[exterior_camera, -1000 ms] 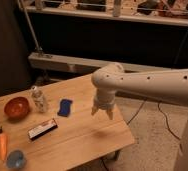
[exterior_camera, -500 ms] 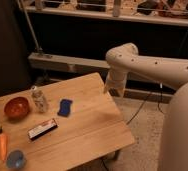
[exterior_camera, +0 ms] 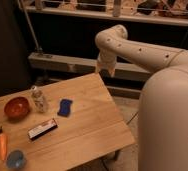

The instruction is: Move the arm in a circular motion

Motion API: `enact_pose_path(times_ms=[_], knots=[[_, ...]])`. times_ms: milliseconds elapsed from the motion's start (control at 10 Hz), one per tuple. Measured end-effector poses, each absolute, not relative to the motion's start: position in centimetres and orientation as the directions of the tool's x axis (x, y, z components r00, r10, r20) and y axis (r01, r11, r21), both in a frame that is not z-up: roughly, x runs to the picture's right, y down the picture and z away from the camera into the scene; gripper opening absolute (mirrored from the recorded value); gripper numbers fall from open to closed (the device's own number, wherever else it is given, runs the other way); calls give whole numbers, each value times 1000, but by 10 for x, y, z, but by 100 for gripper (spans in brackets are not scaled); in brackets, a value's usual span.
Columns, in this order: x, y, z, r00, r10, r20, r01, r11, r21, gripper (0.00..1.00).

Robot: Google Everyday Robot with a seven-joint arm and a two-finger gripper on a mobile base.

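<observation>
Arm (exterior_camera: 152, 56) tubing rises from the bulky body at right to a rounded elbow at top centre, behind the table (exterior_camera: 94, 132). We find the end effector (exterior_camera: 107, 69) pointing downward near the table's far corner; it is part open. At the table's left lie a red bowl (exterior_camera: 16, 107) and a carrot, with a blue sponge (exterior_camera: 65, 107) near the middle.

The arm (exterior_camera: 147, 52) is a thick, smooth cream-white tube, like moulded plastic, with a row of small dark dots along its side. It swells into a rounded elbow joint (exterior_camera: 112, 36) of the same pale colour. At the near right a broad, domed cream shell (exterior_camera: 172, 120) stands plain but for a small dark hole. The gripper (exterior_camera: 107, 67) is a short, tapered cream piece, above the far edge of the wooden surface (exterior_camera: 92, 120).
</observation>
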State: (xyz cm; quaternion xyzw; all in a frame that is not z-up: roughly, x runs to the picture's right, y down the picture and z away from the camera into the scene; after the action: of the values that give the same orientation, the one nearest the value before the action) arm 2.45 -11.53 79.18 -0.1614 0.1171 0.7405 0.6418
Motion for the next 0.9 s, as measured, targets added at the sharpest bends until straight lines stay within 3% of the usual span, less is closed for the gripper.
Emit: enact_pose_path(times_ms=[400,900], knots=[[-111,-103,787,168,878,-448,-948,20,-316,65],[-209,-25,757,579,680,-450,-765,263,-588,65]])
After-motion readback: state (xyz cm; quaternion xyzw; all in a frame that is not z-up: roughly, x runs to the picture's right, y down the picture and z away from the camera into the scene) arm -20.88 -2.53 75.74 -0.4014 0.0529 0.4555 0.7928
